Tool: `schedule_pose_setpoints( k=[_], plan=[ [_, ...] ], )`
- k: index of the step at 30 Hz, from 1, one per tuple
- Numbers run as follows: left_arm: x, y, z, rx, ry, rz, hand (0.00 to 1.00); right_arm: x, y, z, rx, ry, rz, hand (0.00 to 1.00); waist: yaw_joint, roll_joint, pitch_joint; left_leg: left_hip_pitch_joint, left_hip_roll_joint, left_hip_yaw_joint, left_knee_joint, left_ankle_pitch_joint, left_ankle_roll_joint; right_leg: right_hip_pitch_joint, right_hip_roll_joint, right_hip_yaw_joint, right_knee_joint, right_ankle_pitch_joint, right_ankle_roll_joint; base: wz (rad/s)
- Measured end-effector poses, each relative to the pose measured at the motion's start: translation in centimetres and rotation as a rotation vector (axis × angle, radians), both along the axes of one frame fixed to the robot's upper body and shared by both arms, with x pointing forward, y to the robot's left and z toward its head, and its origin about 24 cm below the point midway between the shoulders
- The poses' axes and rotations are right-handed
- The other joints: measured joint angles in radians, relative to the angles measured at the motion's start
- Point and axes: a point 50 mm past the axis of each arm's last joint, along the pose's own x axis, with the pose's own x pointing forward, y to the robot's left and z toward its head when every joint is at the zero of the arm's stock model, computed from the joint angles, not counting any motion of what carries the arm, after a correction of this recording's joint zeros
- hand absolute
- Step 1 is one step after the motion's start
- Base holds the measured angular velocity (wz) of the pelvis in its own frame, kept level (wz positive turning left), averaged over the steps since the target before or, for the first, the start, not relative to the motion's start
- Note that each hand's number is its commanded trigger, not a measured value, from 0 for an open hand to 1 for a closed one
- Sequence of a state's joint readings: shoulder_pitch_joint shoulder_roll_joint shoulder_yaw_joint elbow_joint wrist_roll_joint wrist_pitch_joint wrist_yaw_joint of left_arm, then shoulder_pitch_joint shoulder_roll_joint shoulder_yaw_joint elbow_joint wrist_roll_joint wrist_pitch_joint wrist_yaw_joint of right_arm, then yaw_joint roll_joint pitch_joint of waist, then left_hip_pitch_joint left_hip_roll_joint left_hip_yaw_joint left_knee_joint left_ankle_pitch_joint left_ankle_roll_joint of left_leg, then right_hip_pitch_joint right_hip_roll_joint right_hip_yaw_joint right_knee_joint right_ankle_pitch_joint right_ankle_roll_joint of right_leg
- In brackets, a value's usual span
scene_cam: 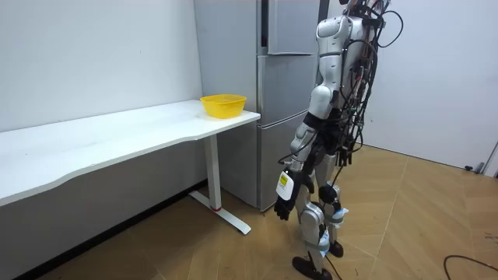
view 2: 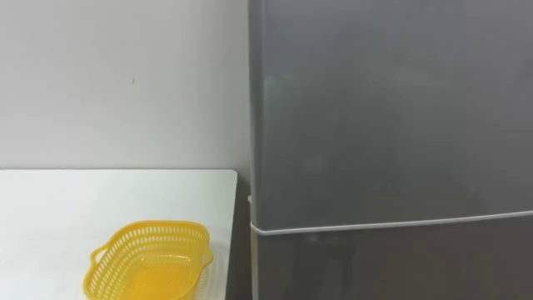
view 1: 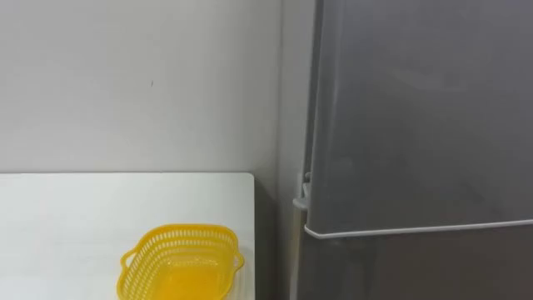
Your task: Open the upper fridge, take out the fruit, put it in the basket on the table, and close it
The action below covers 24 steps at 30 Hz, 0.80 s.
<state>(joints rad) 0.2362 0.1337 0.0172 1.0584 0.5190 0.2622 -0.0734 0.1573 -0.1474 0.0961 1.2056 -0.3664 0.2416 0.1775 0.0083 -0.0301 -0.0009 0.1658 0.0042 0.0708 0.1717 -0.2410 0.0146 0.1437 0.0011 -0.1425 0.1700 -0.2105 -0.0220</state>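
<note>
Since the upper fridge door [view 1: 416, 108] is closed, nothing's retrieved yet; left hand [scene_cam: 284, 207] hangs low, finger state can't tell.

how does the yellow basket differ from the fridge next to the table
Colour: the basket is yellow, the fridge grey. Surface: the basket has lattice walls and an open top; the fridge has smooth shut doors. Place: the small basket sits on the white table; the tall fridge stands on the floor beside it. Both are by the wall.
</note>
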Motion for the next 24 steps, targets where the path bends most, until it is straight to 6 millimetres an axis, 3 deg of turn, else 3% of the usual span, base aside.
schedule_pose_setpoints(
  k=[24],
  plan=[
    [-0.81, -0.07, 0.01, -0.003, 0.011, 0.022, 0.0, -0.24, 0.08, -0.04, -0.01, 0.004, -0.009, 0.0, 0.001, 0.001, -0.0002, 0.003, 0.0, -0.01, 0.001, 0.0, 0.0, 0.006, -0.005, -0.003, -0.001, 0.0, 0.0, 0.0]
  ],
)
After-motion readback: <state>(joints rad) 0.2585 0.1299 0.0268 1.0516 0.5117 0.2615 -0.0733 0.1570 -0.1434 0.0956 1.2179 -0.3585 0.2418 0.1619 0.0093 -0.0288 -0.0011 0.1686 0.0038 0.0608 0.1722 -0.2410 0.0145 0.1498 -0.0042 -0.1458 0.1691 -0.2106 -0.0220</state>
